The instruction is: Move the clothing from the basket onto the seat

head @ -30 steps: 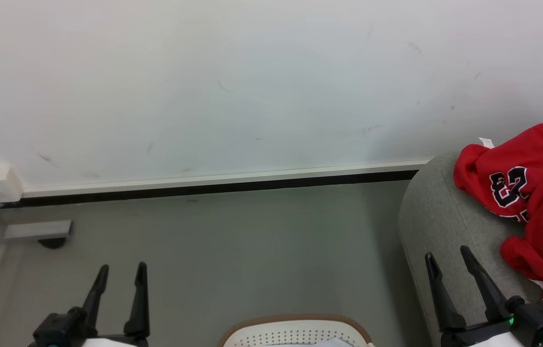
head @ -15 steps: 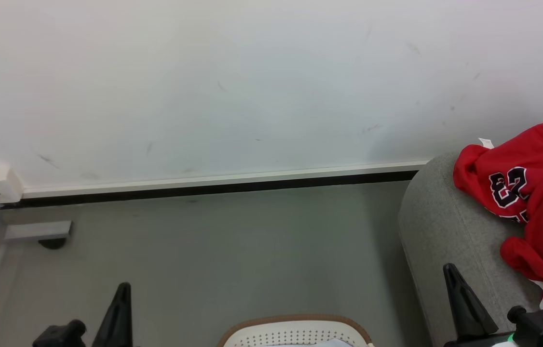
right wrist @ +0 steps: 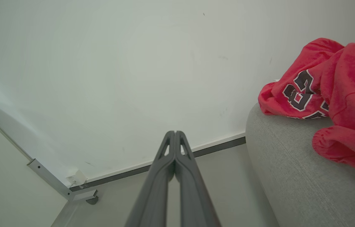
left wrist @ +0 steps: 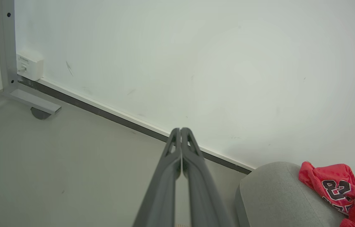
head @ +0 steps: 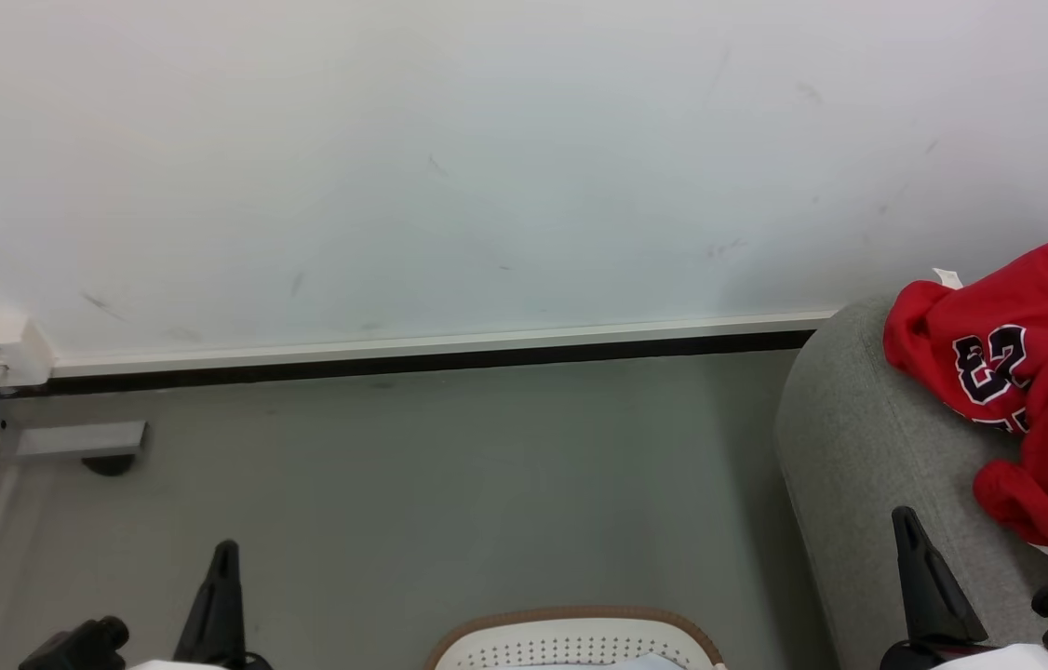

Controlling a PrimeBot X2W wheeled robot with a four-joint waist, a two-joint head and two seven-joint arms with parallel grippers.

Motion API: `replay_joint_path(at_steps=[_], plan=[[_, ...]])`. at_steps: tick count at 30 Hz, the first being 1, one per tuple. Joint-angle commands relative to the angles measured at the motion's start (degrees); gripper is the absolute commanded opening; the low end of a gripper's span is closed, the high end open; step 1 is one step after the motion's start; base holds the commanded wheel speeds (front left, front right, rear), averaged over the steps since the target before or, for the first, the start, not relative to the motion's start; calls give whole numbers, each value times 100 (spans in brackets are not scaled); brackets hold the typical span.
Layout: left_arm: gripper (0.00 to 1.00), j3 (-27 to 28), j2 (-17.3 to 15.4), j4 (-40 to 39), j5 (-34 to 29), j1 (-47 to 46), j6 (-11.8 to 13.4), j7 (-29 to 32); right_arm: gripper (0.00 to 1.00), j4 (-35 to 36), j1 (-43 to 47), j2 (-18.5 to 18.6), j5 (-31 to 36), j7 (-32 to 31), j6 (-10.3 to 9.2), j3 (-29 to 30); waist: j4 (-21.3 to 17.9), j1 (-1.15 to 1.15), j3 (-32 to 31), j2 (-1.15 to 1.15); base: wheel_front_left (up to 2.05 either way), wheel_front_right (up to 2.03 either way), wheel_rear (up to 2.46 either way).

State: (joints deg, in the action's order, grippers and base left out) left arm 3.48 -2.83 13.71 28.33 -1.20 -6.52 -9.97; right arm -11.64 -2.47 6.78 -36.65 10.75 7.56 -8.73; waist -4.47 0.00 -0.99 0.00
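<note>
With the left gripper (left wrist: 181, 130) and right gripper (right wrist: 175, 133) clenched empty, the clothing (head: 1045, 400) could be dragged off the seat (head: 859, 447) by its overhanging weight.

1. The clothing (head: 1036, 391) is lying on the seat (head: 868, 437), far right.
2. The basket (head: 571, 640) is sitting nearest the robot, left of the seat, apart from it.
3. The floor (head: 440, 484) is stretching from the basket back to the wall (head: 487, 167).
4. A frame foot (head: 77, 439) is resting far left, by the wall.
</note>
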Motion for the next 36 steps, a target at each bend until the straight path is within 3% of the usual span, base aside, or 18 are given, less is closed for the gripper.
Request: replay_joint_path(at_steps=[1, 36], plan=[[0, 39, -38, -133, 305, -159, 28, 67, 0, 49, -189, 17, -291, -44, -2, 68, 8, 0, 2, 0, 0, 0, 0], [0, 154, -29, -343, 2985, -292, 213, 752, 0, -68, -328, 162, -2953, -470, -6, 313, 149, 0, 29, 0, 0, 0, 0]])
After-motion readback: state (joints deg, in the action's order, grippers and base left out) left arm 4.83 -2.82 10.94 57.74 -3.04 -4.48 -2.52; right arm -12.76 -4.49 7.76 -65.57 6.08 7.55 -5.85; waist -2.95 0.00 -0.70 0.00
